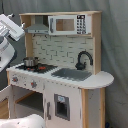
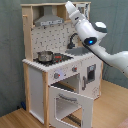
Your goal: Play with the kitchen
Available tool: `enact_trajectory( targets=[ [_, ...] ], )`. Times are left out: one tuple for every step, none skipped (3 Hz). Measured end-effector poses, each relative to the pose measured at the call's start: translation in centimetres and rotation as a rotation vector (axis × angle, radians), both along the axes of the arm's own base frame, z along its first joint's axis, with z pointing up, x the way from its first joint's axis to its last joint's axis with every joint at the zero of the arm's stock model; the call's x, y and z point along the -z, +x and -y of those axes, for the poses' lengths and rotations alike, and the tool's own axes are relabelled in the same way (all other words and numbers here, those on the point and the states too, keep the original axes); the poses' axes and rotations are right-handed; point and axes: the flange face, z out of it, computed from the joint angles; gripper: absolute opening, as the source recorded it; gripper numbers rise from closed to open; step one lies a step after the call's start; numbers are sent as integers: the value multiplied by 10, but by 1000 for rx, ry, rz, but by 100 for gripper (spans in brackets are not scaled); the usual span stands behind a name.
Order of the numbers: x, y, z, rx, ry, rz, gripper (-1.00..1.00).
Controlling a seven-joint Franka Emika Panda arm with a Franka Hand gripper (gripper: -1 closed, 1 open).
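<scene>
The kitchen is a tall white and light-wood toy, with a microwave cabinet and range hood on top. Below them are a black faucet, a grey sink and a hob holding a small metal pot. In the second exterior view its oven door hangs open and the pot sits on the hob. My white arm reaches up beside the upper part, and the gripper is level with the hood. In the first exterior view the gripper is by the kitchen's upper left post.
A grey curtain backs the scene in both exterior views. The kitchen stands on a wooden floor. The open oven door juts out low in front. My arm's elbow hangs in front of the sink side.
</scene>
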Motion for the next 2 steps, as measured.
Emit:
enact_trajectory(
  targets=[
    [3, 10, -3, 17, 80, 18, 100],
    [3, 17, -7, 30, 156, 37, 100]
  ],
)
